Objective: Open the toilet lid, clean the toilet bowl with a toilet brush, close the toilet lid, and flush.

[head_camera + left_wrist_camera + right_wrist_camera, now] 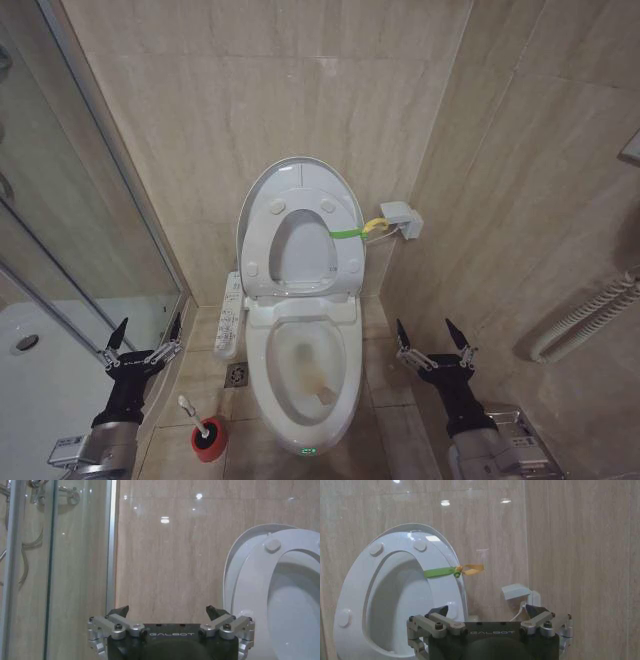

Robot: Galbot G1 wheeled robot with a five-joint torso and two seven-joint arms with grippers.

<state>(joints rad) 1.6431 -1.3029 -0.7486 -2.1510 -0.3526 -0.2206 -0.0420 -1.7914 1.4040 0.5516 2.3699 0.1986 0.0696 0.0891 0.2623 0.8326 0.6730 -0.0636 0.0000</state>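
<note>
The toilet lid stands raised against the wall, with the ring seat and its green band lifted in front of it. Below, the toilet bowl is open, yellowish-stained inside, with a small green light at its front. The toilet brush stands in its red holder cup on the floor left of the bowl. My left gripper hangs open above and left of the brush. My right gripper is open to the right of the bowl. The raised lid rises beyond each gripper.
A glass shower screen and white shower tray close off the left side. A remote panel hangs left of the seat. A wall box with cable sits right of the lid. A floor drain lies beside the bowl. A white hose runs along the right wall.
</note>
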